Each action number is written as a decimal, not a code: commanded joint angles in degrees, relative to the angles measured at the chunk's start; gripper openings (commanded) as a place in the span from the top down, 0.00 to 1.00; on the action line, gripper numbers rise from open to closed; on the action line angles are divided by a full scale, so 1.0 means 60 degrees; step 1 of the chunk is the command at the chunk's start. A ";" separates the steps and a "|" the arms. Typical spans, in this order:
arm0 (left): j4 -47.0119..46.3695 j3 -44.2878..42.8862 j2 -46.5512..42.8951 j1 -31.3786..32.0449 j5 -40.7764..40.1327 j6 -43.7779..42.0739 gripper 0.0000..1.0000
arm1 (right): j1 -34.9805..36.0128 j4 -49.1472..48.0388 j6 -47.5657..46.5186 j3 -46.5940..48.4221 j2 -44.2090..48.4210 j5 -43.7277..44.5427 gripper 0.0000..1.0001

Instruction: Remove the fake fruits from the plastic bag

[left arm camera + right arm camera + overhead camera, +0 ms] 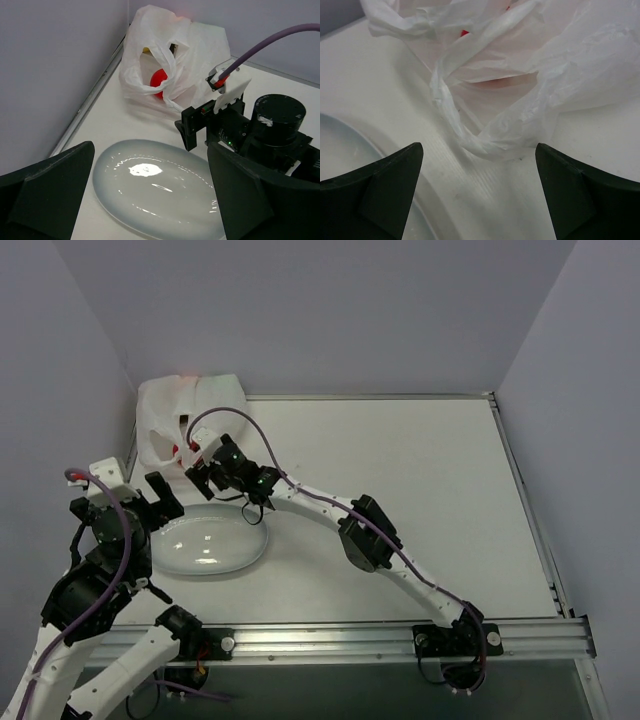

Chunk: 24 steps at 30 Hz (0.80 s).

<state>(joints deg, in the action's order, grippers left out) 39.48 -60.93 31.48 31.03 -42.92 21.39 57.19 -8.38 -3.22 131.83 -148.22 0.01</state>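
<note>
White tabletop between grey walls, crinkly plastic bag slumped at 11 o'clock corner, oval plate at 8 o'clock, right gripper spread wide just short of bag handle, left gripper spread by plate's 10 o'clock rim, red apple inside bag.

We are viewing a robotics laboratory test cell. Plain pale grey panels are enclosing a bare white surface at the back and on both sides, forming a closed booth. An extruded aluminium rail is running along the near edge, and two white-and-black robot arms, the left arm and the right arm, are rising from it. A purple cable is trailing along the right arm. We are also seeing staged props near the back left corner: a smooth white plate and a crinkled plastic bag, lying on otherwise unfurnished, evenly lit ground.
</note>
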 commanded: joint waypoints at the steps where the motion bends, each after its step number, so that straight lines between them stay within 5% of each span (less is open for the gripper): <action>1: -0.0545 -0.0100 0.0551 -0.0772 0.1086 0.0126 0.05 | -0.0229 -0.0141 -0.0547 0.1171 -0.0519 0.0819 0.09; 6: -0.0853 0.0003 0.1504 -0.2472 0.3165 0.0624 0.05 | -0.0668 -0.1325 0.0286 0.1466 -0.1281 0.0759 0.17; 10: -0.1189 -0.0011 0.2731 -0.4171 0.4747 0.0976 0.05 | -0.0991 -0.2466 0.1103 0.0405 -0.0831 0.0776 0.86; 12: -0.1380 -0.0099 0.3246 -0.4935 0.5522 0.1079 0.06 | -0.1123 -0.3639 0.1473 -0.0624 -0.0014 0.0585 1.00; 24: -0.2141 -0.1681 0.7846 -0.4996 0.5688 -0.0677 0.06 | -0.1753 -0.5999 0.3523 -0.4566 0.2129 -0.1084 1.00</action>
<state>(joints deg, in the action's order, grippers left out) 30.83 -65.17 77.62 0.43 -9.80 22.48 46.94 -35.48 13.08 107.28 -142.04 -2.87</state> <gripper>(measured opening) 0.943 0.003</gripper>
